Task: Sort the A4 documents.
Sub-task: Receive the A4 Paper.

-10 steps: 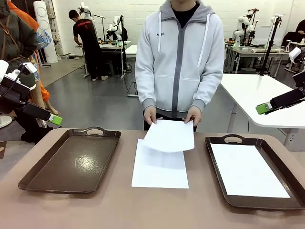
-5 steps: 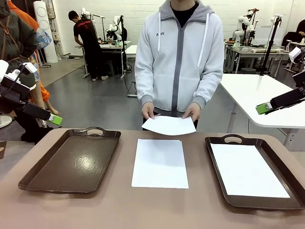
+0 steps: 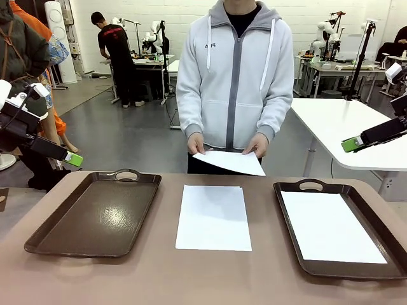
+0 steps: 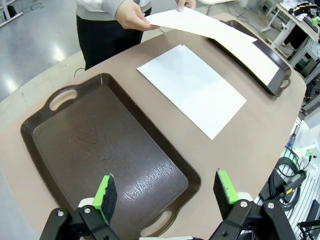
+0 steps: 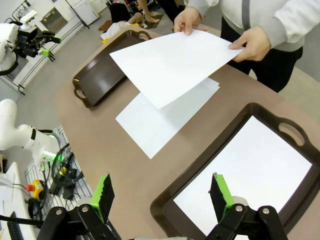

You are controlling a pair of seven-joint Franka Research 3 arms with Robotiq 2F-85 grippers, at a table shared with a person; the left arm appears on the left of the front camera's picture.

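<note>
Two things limit what we can tell. The right tray (image 3: 289,210) runs off the front view's right edge, and the held sheet (image 3: 230,161) hides part of the middle pile (image 3: 213,217) from the right wrist camera. That pile lies on the bare table (image 3: 159,273) between the trays. An offset edge at its far corner shows more than one sheet, but we cannot count them. Both arms are cut off at the front view's sides.

The left tray (image 3: 92,213) has a bare, glossy floor. The right tray carries one white sheet (image 3: 331,225) lying flat and lengthwise on its floor.

The person at the far side keeps the held sheet nearly level above the table's far edge, with right hand (image 3: 196,143) and left hand (image 3: 259,145) gripping its far end. It touches neither pile nor tray. The left gripper (image 4: 165,189) looks down on the left tray from well above, jaws wide apart with nothing between them. The right gripper (image 5: 162,196) hangs high over the right tray's corner, jaws likewise spread and empty.
</note>
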